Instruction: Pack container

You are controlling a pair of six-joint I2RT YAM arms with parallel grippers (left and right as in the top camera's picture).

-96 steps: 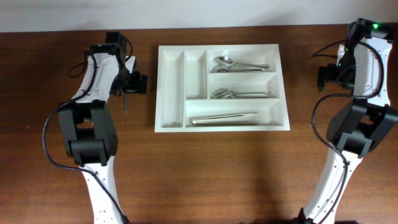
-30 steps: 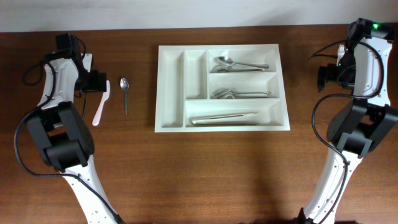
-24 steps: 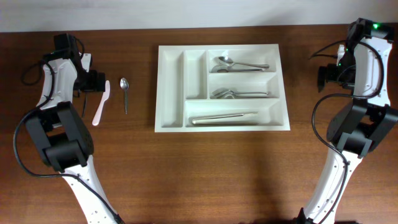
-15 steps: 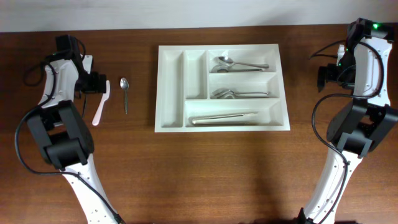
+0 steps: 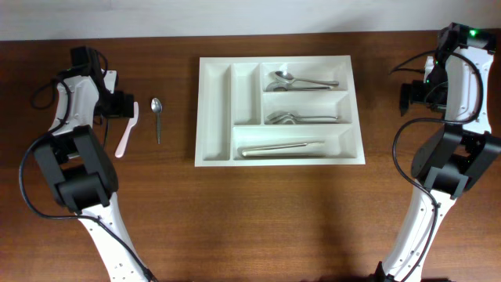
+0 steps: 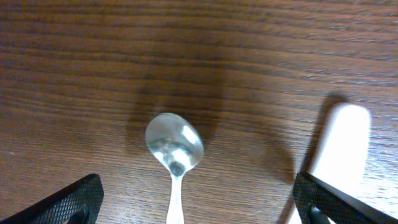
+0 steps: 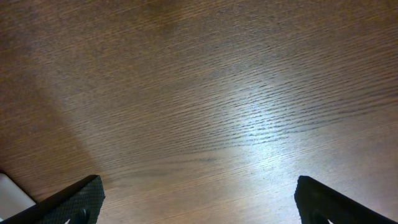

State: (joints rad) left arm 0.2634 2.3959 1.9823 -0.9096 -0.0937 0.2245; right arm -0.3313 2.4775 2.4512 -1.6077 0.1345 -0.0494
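Over the last few seconds the left arm has swung away from the container [image 5: 215, 106] toward 9 o'clock, uncovering a small metal spoon [image 5: 156, 117] and, at its 9 o'clock, a white plastic utensil [image 5: 127, 133], perhaps a knife, though the overhead view is too coarse to say. Both lie on the table outside the tray, so packing looks unfinished; in the last second nothing has moved. The container sits mid-table, cutlery in its three long compartments, its two narrow slots bare. The left gripper [image 6: 199, 200] points down, jaws wide apart astride a second spoon's bowl, holding nothing. The right gripper [image 7: 199, 200] waits well off at the tray's 3 o'clock, jaws likewise apart over bare wood.
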